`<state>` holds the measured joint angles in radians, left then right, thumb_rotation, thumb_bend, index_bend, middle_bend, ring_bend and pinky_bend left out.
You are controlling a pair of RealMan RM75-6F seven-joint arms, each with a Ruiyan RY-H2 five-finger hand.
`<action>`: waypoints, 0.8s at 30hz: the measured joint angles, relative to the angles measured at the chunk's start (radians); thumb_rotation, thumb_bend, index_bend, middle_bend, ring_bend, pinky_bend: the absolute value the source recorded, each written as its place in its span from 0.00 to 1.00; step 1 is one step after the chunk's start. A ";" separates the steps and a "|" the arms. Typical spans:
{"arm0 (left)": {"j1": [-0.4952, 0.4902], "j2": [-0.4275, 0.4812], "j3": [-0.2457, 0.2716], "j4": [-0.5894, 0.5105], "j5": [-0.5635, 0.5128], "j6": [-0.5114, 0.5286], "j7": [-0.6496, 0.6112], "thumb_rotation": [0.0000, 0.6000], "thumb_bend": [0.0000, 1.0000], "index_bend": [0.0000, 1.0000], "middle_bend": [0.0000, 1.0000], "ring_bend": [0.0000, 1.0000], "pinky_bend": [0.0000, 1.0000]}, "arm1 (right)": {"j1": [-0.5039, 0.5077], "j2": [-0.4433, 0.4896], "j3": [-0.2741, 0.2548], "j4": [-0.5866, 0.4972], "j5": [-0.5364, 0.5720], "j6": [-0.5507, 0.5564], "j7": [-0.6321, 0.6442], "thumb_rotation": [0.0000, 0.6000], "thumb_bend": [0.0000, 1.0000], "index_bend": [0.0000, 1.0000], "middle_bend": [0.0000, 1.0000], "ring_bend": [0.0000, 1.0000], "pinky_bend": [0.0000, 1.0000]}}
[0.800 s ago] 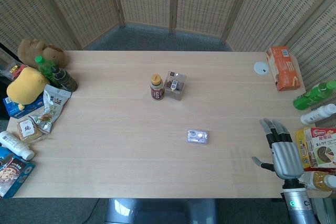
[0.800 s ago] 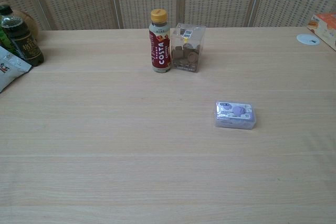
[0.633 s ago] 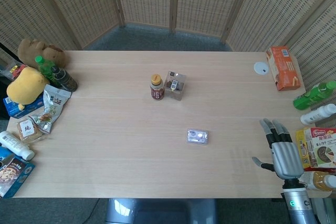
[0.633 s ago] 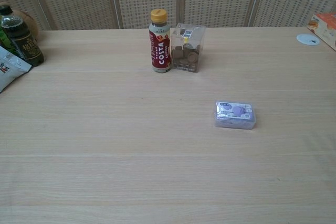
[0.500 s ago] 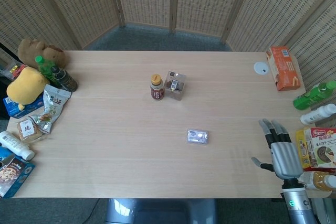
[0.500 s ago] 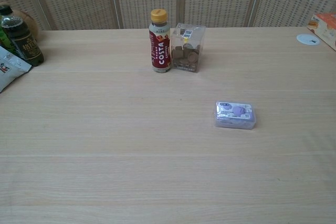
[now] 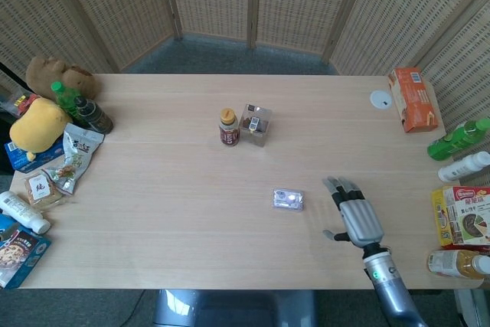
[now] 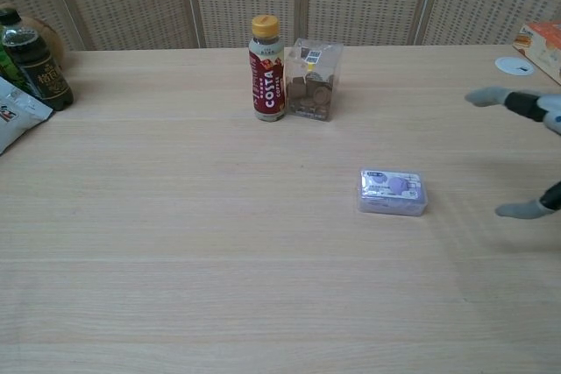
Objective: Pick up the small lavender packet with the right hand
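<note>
Right hand [image 7: 356, 218] spread wide and holding nothing, near the lavender packet [image 7: 288, 199].

The packet lies flat on the table [image 7: 168, 189] near its middle — at about 5 o'clock from the coffee bottle [image 7: 228, 127] and the clear box [image 7: 256, 125], which stand side by side. The hand sits at 3 o'clock from the packet (apart from it, not touching), palm down, fingers [image 8: 491, 96] splayed — in the chest view only its fingertips enter at the right edge. An orange carton [image 7: 412, 98] lies at the table's 2 o'clock corner. The left hand shows in neither view.
</note>
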<state>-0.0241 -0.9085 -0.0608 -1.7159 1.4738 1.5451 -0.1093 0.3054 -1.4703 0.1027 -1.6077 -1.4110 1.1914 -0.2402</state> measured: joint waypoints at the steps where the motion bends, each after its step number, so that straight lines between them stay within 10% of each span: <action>1: 0.000 0.000 0.000 0.001 0.000 0.000 -0.001 1.00 0.00 0.02 0.00 0.00 0.00 | 0.012 -0.014 0.005 0.008 0.009 -0.013 -0.010 1.00 0.00 0.00 0.00 0.00 0.00; 20: -0.001 0.001 -0.002 0.008 -0.004 -0.002 -0.007 1.00 0.00 0.02 0.00 0.00 0.00 | 0.193 -0.332 0.076 0.330 0.189 -0.202 -0.088 1.00 0.00 0.02 0.00 0.00 0.00; 24: 0.001 0.002 -0.002 0.008 -0.003 0.002 -0.009 1.00 0.00 0.02 0.00 0.00 0.00 | 0.214 -0.371 0.085 0.399 0.188 -0.205 -0.065 1.00 0.00 0.11 0.16 0.03 0.00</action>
<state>-0.0226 -0.9061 -0.0629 -1.7082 1.4704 1.5471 -0.1182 0.5193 -1.8412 0.1881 -1.2084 -1.2228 0.9864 -0.3055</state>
